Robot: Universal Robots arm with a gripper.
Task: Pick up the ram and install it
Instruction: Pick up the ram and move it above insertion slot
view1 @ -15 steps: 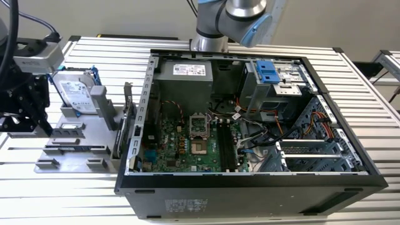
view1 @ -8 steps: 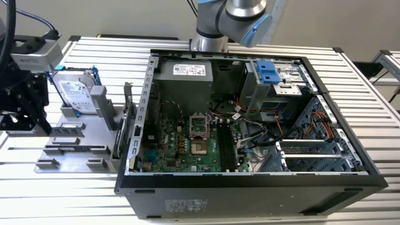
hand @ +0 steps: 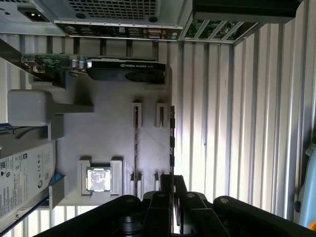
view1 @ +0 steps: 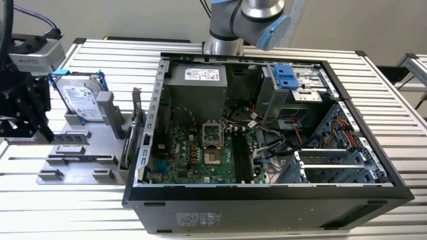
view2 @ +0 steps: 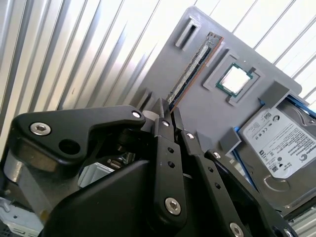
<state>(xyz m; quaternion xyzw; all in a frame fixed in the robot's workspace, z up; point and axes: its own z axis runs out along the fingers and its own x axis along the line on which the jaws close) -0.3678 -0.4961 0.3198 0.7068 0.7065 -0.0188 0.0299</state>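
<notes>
The hand [view2: 169, 111] appeared clenched near the middle of the ram [view2: 195, 66], which hung on edge above the slotted gray tray [view2: 197, 118] on the counter [view2: 74, 49], just beside the processor chip [view2: 236, 79]. Held up out of its slots, the stick offered both flat faces to a pinch. It had left the tray but not yet reached the open computer case [view1: 267, 150].

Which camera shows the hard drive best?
The exterior view: the hard drive stands upright, nearly whole, label facing out. The second wrist view cuts the hard drive off at the edge; the first wrist view catches its corner.
</notes>
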